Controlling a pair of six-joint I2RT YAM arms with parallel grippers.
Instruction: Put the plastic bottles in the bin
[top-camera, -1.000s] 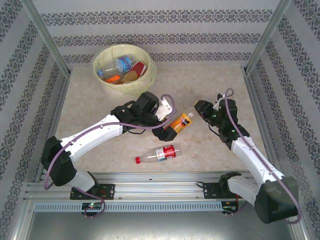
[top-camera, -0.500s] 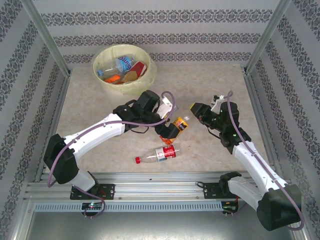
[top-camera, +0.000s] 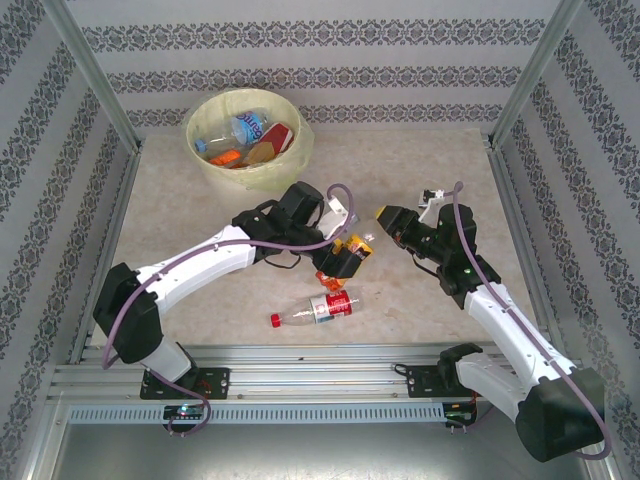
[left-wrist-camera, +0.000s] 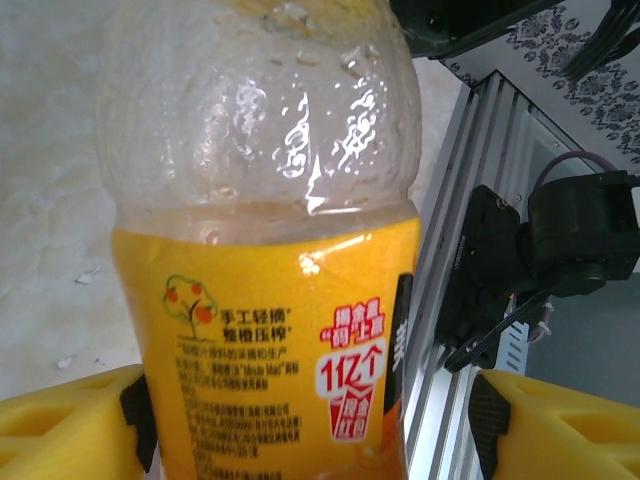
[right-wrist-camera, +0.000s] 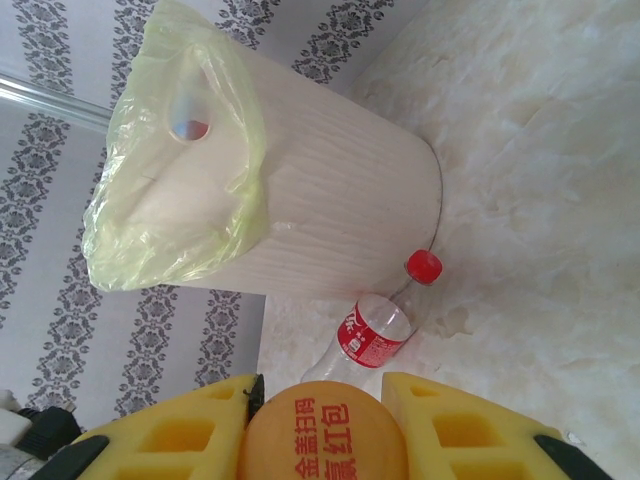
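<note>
The left gripper (top-camera: 342, 260) hung above the middle of the marble-patterned table (top-camera: 420, 160), its yellow fingers (left-wrist-camera: 65, 425) closing on an orange-labelled bottle (left-wrist-camera: 270, 300) at the labelled part of its body. The bottle was clear of the table and tilted, with its cap end pointing toward the right arm. Through the left wrist camera I could see the clear, dimpled upper half of the bottle above the orange label with its Chinese print.

The right gripper (top-camera: 384, 214) was just beside that cap end. From its own camera the orange cap (right-wrist-camera: 322, 440) sat in the gap between the two yellow fingers, but I could not tell whether they pressed on it or only flanked it.

A red-labelled bottle (top-camera: 328, 306) with a red cap lay on its side on the table, nearer the arm bases and apart from both grippers. The cream bin (top-camera: 215, 168), lined with a pale yellow bag, stood at the far left of the table and already held several bottles (top-camera: 245, 128)
</note>
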